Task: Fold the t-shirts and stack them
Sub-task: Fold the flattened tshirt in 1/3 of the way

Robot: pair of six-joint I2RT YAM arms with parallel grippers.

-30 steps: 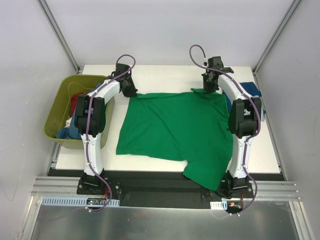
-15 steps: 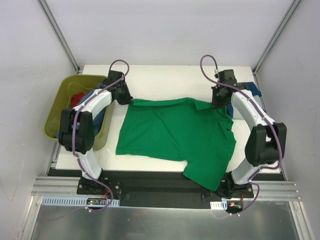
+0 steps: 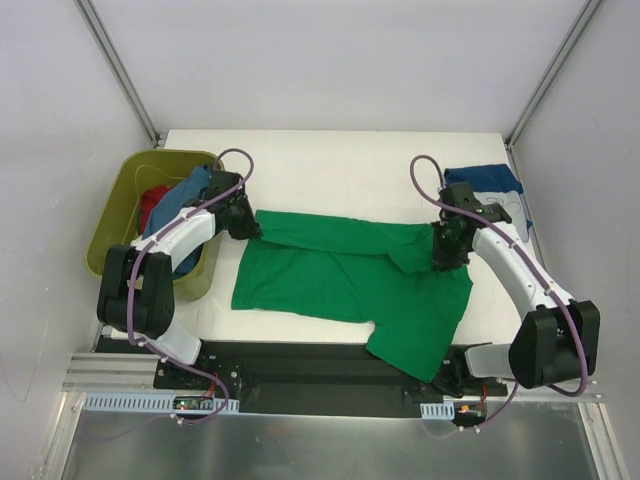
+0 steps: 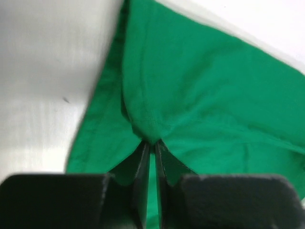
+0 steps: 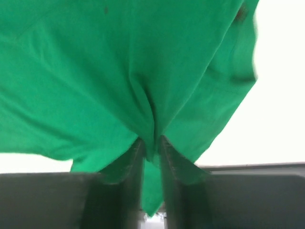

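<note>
The bright green t-shirt (image 3: 340,275) lies across the middle of the white table, its far edge folded over toward the front. My left gripper (image 3: 252,226) is shut on the shirt's far left corner; the left wrist view shows the cloth (image 4: 190,95) pinched between the fingers (image 4: 141,162). My right gripper (image 3: 447,252) is shut on the far right part; the right wrist view shows the cloth (image 5: 119,71) bunched between the jaws. A sleeve hangs over the table's front edge (image 3: 410,350). A mid-blue shirt (image 3: 487,185) lies at the back right. Red (image 3: 152,203) and blue (image 3: 190,190) shirts sit in the tub.
The olive-green plastic tub (image 3: 112,240) stands at the left edge of the table (image 3: 340,160), right beside my left arm. The black base rail (image 3: 320,370) runs along the front. Grey walls close in both sides and the back.
Both grippers have pulled the shirt's far edge toward the front, folding it over the body. The blue shirt at the back right has come into fuller view.
</note>
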